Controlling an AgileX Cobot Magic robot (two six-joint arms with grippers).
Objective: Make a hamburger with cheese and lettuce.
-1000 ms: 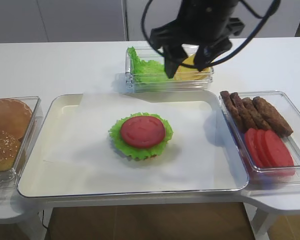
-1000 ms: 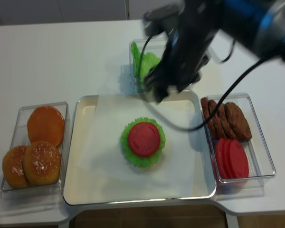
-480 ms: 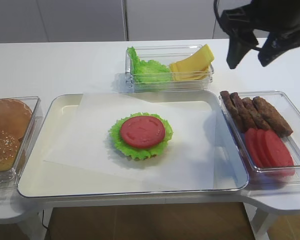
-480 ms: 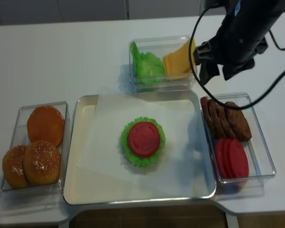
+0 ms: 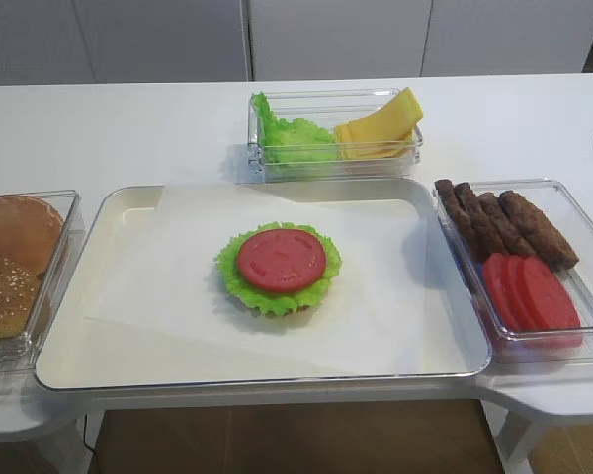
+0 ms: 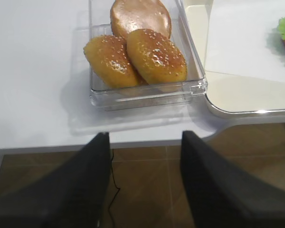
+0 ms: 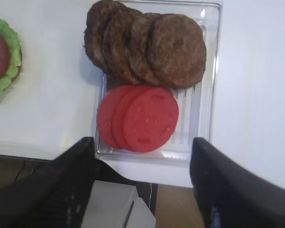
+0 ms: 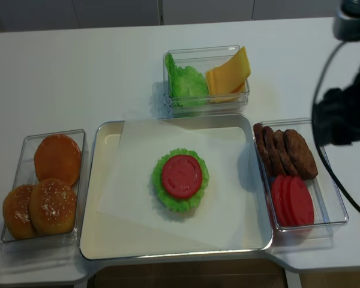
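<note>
The hamburger [image 5: 279, 267] sits mid-tray on white paper: frilly green lettuce over a brown base, with a red tomato round on top. It also shows in the second overhead view [image 8: 180, 178] and at the left edge of the right wrist view [image 7: 2, 61]. The cheese [image 5: 381, 128] is a fan of yellow-orange slices in the far clear box, with the loose lettuce [image 5: 292, 138] beside it. My right gripper [image 7: 142, 190] is open and empty, high above the near end of the tomato box. My left gripper [image 6: 145, 185] is open and empty, off the table's front edge near the buns.
A clear box on the right holds brown patties [image 7: 147, 47] and red tomato slices [image 7: 140, 118]. A clear box on the left holds domed buns [image 6: 137, 52]. The cream tray [image 5: 79, 346] fills the middle. My right arm [image 8: 348, 108] hangs dark over the right side.
My right arm has swung from above the lettuce and cheese box to the right, nearly out of the front overhead view. It carries nothing. The hamburger has not moved.
</note>
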